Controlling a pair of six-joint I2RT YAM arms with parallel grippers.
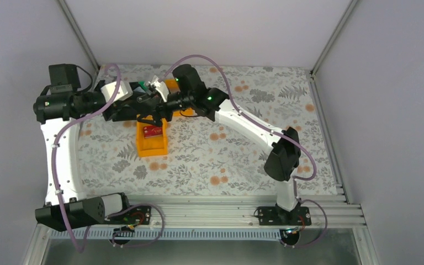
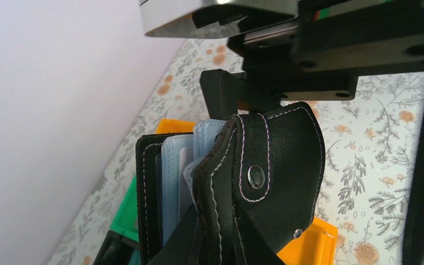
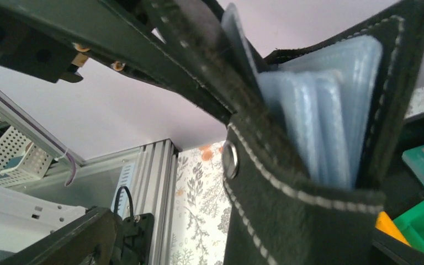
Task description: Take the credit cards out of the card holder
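Left tool (image 1: 138, 107), clamped narrow, holds the card holder (image 2: 276, 176) upright over the orange tray (image 1: 152, 146), left of centre on the table (image 1: 226, 154); right tool (image 1: 153, 105), jaws wide, faces its plastic sleeves (image 2: 176, 165) from the right. A red card (image 1: 152, 131) lies in the tray.

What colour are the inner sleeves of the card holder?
Pale blue-grey, translucent sleeves inside the black card holder; clearest in the right wrist view.
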